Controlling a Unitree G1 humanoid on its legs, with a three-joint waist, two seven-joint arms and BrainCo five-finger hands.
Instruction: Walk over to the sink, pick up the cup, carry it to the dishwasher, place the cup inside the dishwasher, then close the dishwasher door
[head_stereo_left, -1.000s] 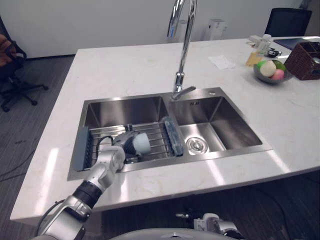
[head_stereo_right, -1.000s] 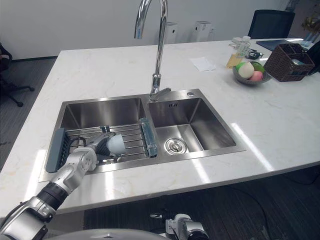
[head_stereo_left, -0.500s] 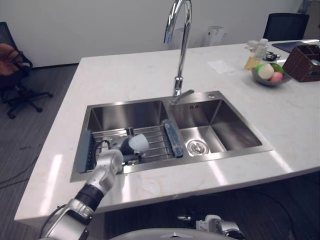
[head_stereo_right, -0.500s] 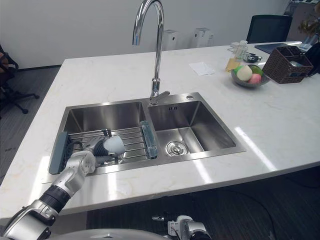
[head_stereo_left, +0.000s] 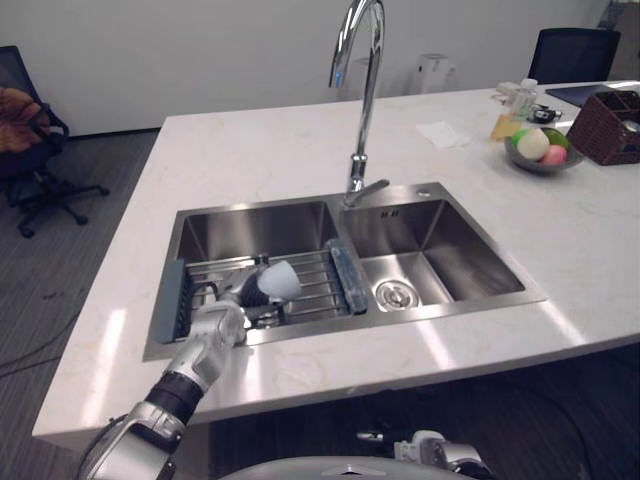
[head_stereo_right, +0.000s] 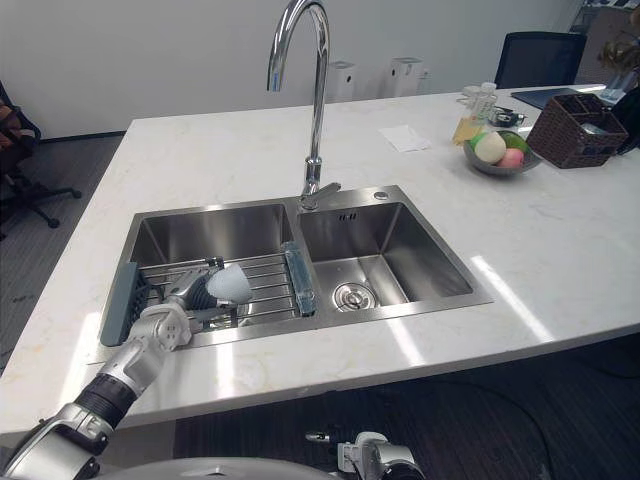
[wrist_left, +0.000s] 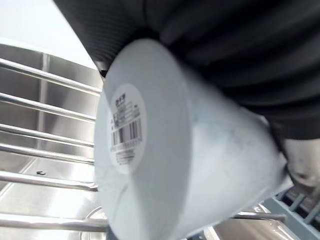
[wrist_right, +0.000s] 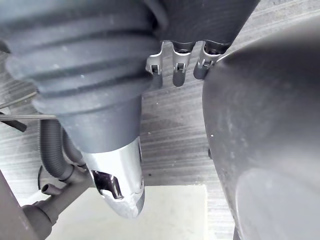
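A white cup (head_stereo_left: 278, 281) lies tilted at the wire rack (head_stereo_left: 318, 283) in the sink's left basin, its labelled base (wrist_left: 124, 131) facing the wrist camera. My left hand (head_stereo_left: 226, 316) reaches in over the sink's front rim and is shut on the cup, whose side rests against the hand's dark cover. The fingers themselves are mostly hidden behind the cup. My right hand (wrist_right: 176, 64) hangs low over the grey floor, its fingers straight and holding nothing.
The double steel sink (head_stereo_left: 300, 196) sits in a pale marble counter (head_stereo_left: 250, 140), with a tall curved faucet (head_stereo_left: 360, 100) between the basins. A fruit bowl (head_stereo_left: 540, 150) and a wicker basket (head_stereo_left: 610, 125) stand at the far right. Office chairs (head_stereo_left: 30, 150) stand on the floor at left.
My left hand has closed on the cup, tipping it more upward. The camera has also shifted a little.
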